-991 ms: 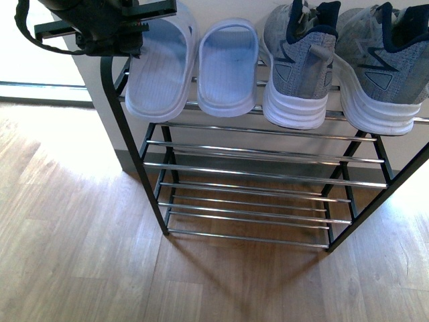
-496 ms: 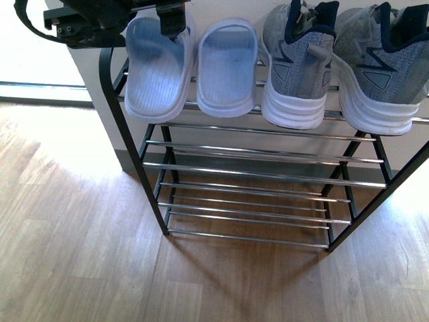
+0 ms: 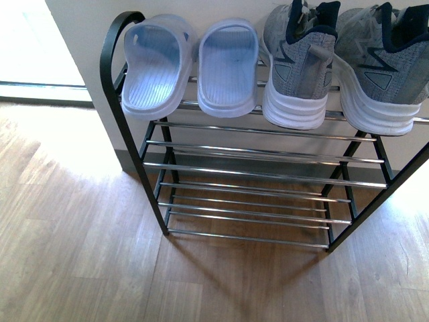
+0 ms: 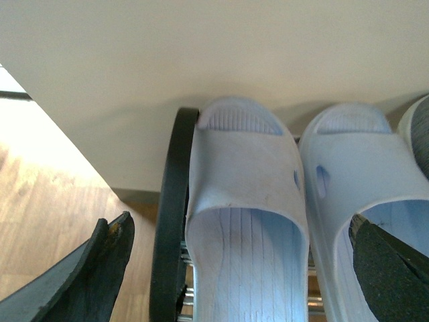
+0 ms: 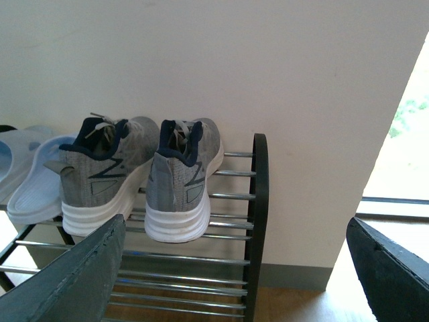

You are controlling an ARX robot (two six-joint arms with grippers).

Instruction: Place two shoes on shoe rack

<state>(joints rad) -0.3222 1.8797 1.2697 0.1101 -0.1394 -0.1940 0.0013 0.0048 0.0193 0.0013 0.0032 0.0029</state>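
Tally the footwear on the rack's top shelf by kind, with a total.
Pale blue slide sandals: 2, the left one and the right one
Grey knit sneakers: 2, the left one and the right one
Total: 4, all on the shoe rack's top tier

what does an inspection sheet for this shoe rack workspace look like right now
surface: wood-plank floor, bare around the rack
job's things: black-framed rack with chrome rods; its top tier carries two pale blue ribbed rubber slide sandals and two grey knit sneakers with white soles, heels overhanging the front rod; lower tiers hold no shoes
clutter: nothing seen
grippers: left gripper open, jaws up and clear of the outer sandal, not touching it; right gripper open, holding nothing, back from the sneakers
cables: nothing seen
surroundings: pale wall behind the rack; bright opening to each side
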